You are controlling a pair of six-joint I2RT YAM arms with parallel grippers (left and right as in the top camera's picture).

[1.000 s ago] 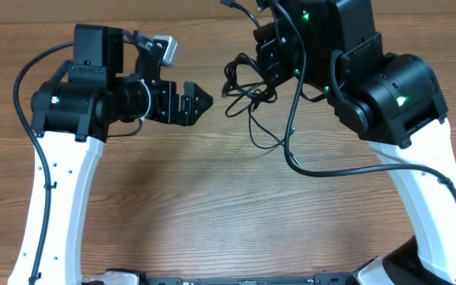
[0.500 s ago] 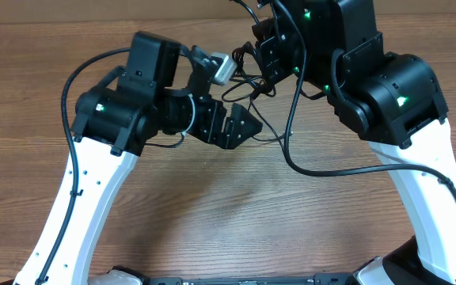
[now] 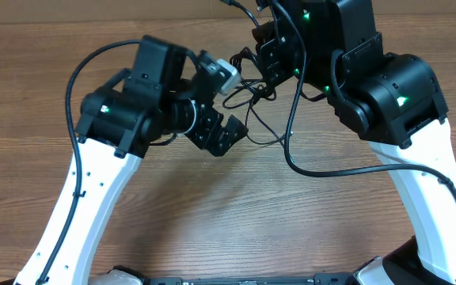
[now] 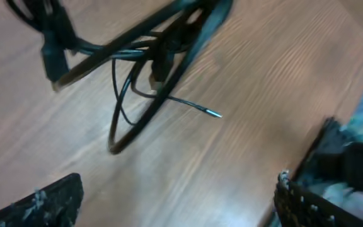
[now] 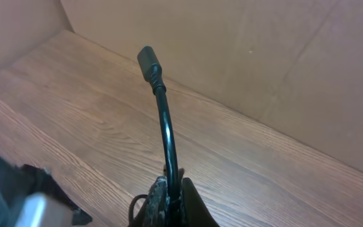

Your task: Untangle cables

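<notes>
thin black cables [image 4: 166, 39], looped, knotted together

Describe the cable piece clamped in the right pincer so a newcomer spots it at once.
On the wooden table, look to the far edge by the brown wall, where the right pincer is shut. One black cable pokes out beyond it, curving towards the wall. Unlike the looped tangle beside it, it runs alone and ends in a blocky black plug.
</notes>
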